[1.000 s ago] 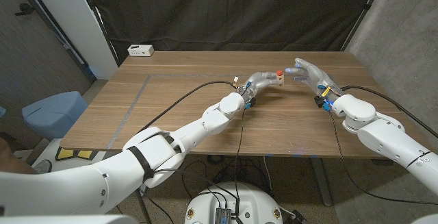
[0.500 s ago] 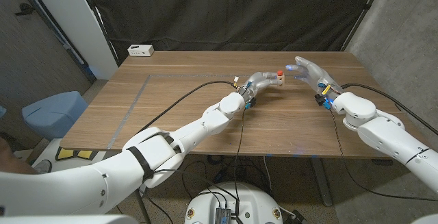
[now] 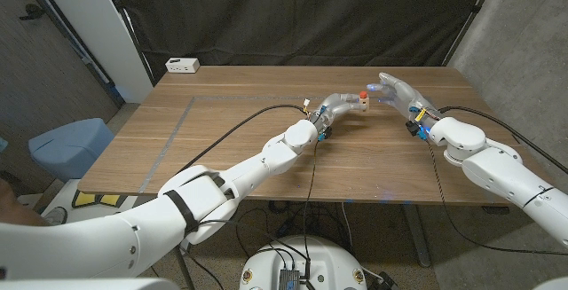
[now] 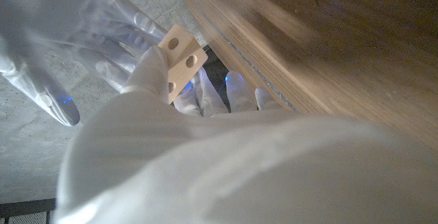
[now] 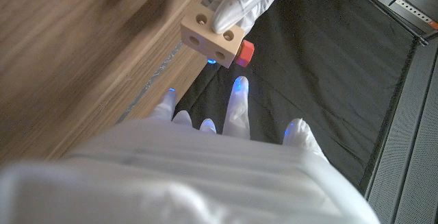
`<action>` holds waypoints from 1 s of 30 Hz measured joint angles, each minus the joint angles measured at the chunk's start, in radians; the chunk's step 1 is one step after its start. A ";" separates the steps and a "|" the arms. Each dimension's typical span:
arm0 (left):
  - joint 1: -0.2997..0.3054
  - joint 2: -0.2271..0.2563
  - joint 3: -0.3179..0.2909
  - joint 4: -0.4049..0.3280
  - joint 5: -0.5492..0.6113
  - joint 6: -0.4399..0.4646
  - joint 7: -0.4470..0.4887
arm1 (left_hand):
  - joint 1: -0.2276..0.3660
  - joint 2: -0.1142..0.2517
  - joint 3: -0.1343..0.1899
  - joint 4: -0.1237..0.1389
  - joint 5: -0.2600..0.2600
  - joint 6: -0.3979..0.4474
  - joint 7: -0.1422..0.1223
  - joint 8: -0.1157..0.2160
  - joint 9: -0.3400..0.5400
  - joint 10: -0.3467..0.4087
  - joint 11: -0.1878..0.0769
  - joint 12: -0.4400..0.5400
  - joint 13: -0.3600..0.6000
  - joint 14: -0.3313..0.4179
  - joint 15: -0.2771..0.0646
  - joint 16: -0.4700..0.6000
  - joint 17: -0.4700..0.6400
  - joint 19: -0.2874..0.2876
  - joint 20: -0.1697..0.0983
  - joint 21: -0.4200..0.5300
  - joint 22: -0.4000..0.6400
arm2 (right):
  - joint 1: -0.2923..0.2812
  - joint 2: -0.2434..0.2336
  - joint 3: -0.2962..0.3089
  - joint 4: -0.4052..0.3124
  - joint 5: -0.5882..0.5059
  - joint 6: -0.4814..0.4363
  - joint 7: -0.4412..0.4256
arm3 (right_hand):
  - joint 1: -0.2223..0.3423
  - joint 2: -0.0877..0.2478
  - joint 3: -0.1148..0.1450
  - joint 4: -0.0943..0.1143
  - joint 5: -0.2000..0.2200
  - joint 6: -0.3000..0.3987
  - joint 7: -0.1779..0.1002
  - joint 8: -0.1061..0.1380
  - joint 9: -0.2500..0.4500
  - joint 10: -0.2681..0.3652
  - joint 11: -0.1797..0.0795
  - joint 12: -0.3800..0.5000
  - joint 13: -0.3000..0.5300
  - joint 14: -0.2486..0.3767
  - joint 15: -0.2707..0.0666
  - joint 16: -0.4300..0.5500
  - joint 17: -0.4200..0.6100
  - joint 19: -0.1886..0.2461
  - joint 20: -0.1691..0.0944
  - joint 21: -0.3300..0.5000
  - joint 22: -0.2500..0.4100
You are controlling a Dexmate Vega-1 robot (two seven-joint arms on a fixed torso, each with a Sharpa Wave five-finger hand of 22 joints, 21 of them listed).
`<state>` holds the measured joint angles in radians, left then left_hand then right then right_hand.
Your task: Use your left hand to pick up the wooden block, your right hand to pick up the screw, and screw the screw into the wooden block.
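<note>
Right now the left hand [image 3: 337, 105] grips the wooden block [image 3: 357, 102], red screw [image 3: 362, 94] in it, while the right hand [image 3: 399, 95] hovers just beside, fingers spread, holding nothing.

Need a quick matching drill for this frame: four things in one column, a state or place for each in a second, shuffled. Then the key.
Column 1
1. wooden block
2. screw
3. right hand
4. white power strip

Column 2
A. fingers spread, holding nothing, just beside the block
B. at the table's far left corner
C. red head sticking out of the block's top
D. held up off the table by the left hand

Pairs: 1-D, 2-C, 3-A, 4-B
</note>
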<state>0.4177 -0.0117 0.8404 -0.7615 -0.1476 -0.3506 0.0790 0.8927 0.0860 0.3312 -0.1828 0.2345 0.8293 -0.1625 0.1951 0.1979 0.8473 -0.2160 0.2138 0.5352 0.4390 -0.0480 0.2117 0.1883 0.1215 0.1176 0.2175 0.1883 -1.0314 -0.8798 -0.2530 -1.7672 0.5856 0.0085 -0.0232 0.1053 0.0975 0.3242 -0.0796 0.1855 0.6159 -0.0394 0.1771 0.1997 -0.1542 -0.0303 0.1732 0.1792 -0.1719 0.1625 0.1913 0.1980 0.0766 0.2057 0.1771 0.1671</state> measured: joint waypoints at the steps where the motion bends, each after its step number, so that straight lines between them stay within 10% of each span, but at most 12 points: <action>1: 0.001 0.001 0.000 -0.001 0.000 0.000 0.000 | 0.000 0.000 0.000 0.000 0.000 0.000 0.000 0.000 0.000 0.000 0.000 0.000 0.000 0.000 0.000 0.000 0.000 0.000 0.000 0.000 0.000 | 0.000 0.000 0.000 0.000 0.001 0.000 0.003 | 0.000 0.000 0.000 0.000 0.000 0.000 0.000 0.000 0.000 -0.004 0.004 0.000 0.000 0.000 0.000 0.000 0.000 0.000 0.000 0.000 0.000; 30: 0.005 0.001 0.000 -0.005 0.002 0.010 0.006 | -0.007 -0.002 0.000 0.000 -0.003 0.000 0.000 0.000 0.000 0.000 0.000 0.000 0.000 0.000 0.000 0.000 0.000 0.000 0.000 0.000 0.000 | 0.035 -0.002 -0.028 0.024 0.009 -0.001 0.045 | -0.004 -0.004 0.002 0.007 0.000 0.067 0.016 0.030 0.000 0.023 -0.003 0.016 0.000 0.000 0.000 0.000 -0.003 -0.009 0.002 0.000 0.000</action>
<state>0.4225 -0.0111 0.8402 -0.7661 -0.1459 -0.3408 0.0853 0.8860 0.0842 0.3312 -0.1828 0.2313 0.8293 -0.1625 0.1950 0.1980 0.8475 -0.2164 0.2138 0.5352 0.4391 -0.0480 0.2117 0.1883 0.1215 0.1176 0.2175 0.1884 -0.9959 -0.8818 -0.2805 -1.7434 0.5944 0.0076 0.0222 0.1016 0.0937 0.3258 -0.0730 0.1855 0.6828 -0.0231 0.2075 0.1999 -0.1315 -0.0334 0.1888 0.1791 -0.1718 0.1625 0.1913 0.1951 0.0676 0.2074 0.1772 0.1671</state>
